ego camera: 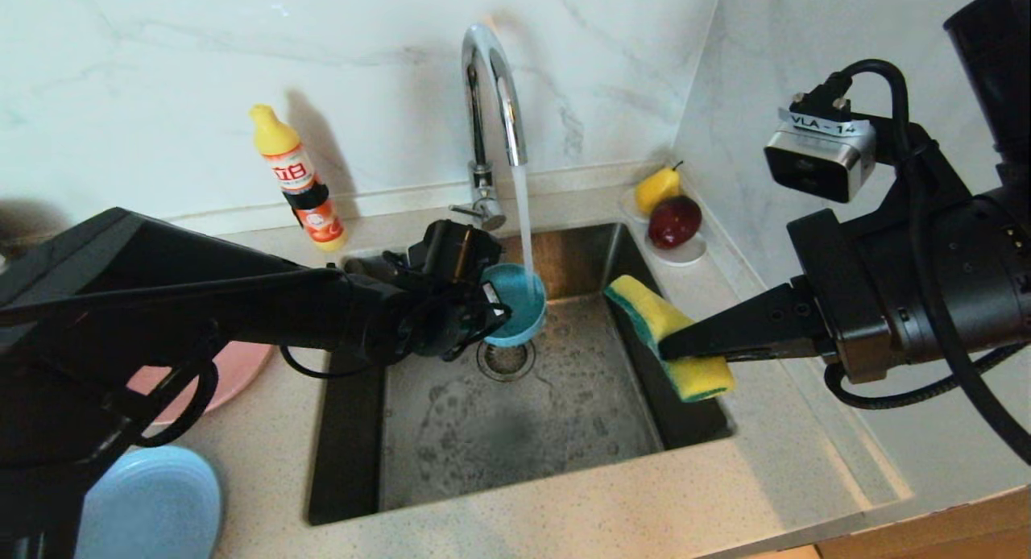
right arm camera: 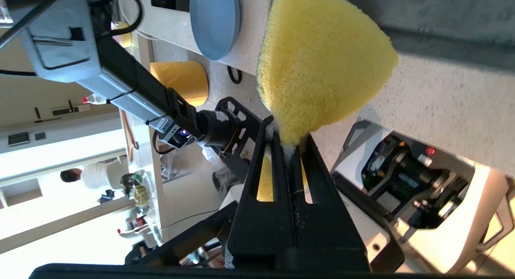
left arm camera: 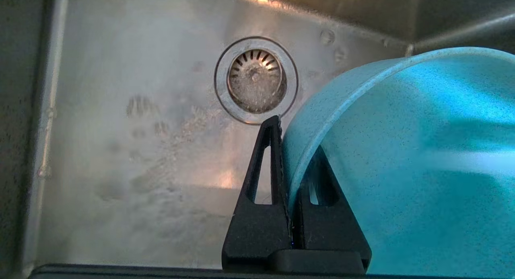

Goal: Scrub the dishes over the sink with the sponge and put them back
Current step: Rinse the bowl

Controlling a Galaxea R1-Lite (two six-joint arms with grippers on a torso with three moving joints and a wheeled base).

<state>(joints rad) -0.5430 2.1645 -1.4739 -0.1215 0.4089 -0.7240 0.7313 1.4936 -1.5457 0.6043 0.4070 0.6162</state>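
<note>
Water [ego camera: 523, 221] from the tap [ego camera: 491, 100] (head view only) runs into the bowl [ego camera: 515, 305] over the sink [ego camera: 515, 398]; left wrist view shows left claw [left arm camera: 287, 158] pinching its rim; right claw [ego camera: 672, 349] clamps the sponge [ego camera: 668, 333] at the sink's right edge.

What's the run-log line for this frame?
left gripper: shut on teal bowl, under tap stream | right gripper: shut on sponge, over sink right edge
</note>
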